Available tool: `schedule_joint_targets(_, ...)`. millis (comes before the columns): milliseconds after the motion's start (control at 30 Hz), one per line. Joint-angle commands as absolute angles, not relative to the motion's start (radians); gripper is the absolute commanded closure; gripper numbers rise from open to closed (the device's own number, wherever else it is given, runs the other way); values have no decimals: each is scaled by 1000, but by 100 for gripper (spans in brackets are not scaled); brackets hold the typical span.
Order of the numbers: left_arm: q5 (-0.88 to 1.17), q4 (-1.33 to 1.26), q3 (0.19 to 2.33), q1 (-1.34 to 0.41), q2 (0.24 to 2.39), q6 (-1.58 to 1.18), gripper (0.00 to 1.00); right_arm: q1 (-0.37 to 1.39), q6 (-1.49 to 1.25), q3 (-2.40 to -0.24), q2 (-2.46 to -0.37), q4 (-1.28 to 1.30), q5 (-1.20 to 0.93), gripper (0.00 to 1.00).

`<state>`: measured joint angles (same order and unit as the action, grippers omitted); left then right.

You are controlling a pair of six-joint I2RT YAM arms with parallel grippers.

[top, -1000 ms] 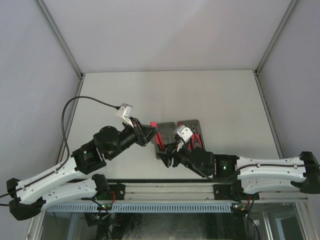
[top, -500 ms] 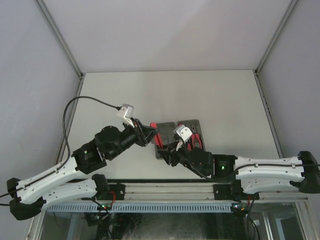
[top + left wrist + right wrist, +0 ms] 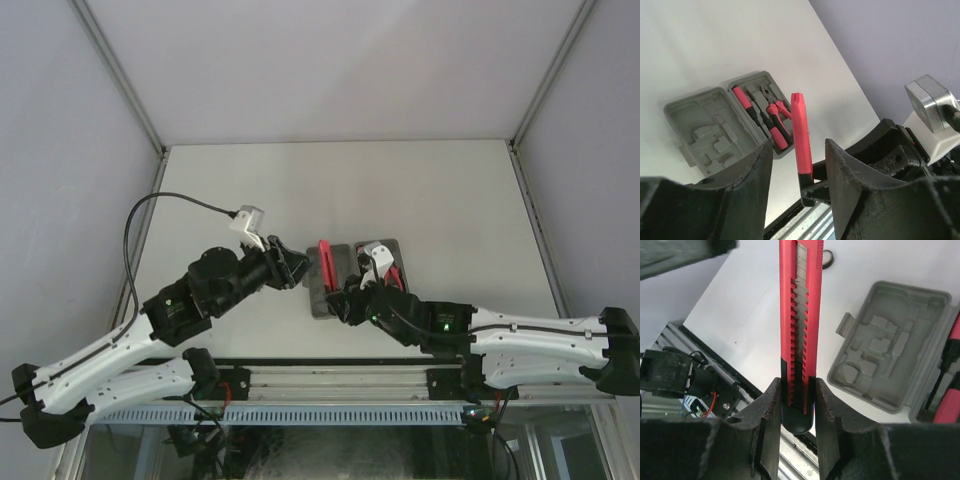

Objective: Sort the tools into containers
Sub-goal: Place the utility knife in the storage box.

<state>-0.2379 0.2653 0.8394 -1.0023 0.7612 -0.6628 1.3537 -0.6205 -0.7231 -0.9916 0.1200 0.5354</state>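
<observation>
My right gripper (image 3: 797,400) is shut on the black end of a red snap-off knife (image 3: 801,315) and holds it roughly level above the table. In the top view the knife (image 3: 323,262) is over the grey trays (image 3: 318,298). My left gripper (image 3: 797,157) is open and empty, with the knife (image 3: 801,135) showing past its spread fingers, just left of the knife in the top view (image 3: 288,268). One tray (image 3: 705,127) has bare recesses. The other tray (image 3: 751,81) holds the pliers (image 3: 774,104) and red-handled screwdrivers (image 3: 742,97). A small dark ring (image 3: 828,260) lies on the table.
The bare tray (image 3: 890,360) lies right of the knife in the right wrist view, with red tool handles (image 3: 950,395) at the right edge. The metal rail at the table's near edge (image 3: 340,380) runs close below both grippers. White table (image 3: 340,190) stretches beyond the trays.
The right gripper has swung forward and to the right with the knife, which now is over the trays. The left gripper has drawn back a little to the left.
</observation>
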Motion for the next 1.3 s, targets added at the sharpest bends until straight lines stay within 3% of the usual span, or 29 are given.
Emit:
schedule_joint_targets(0,-201,291,835,-951,748,-696,50,1291,-770,-764,-994,211,477,100)
schedule_joint_targets(467,-193,420,831,-809,812,-710,51,1253,-826,-766,-1061,334,498,100)
schedule_joint_targets(800,-251,478,865,-767,828,-641,43,1062,-860,-784,-1079,420,329,100)
schedule_joint_targets(1267,-237,554,884,-639,861,-496,35,976,-766,-1021,-1406,575,234,100)
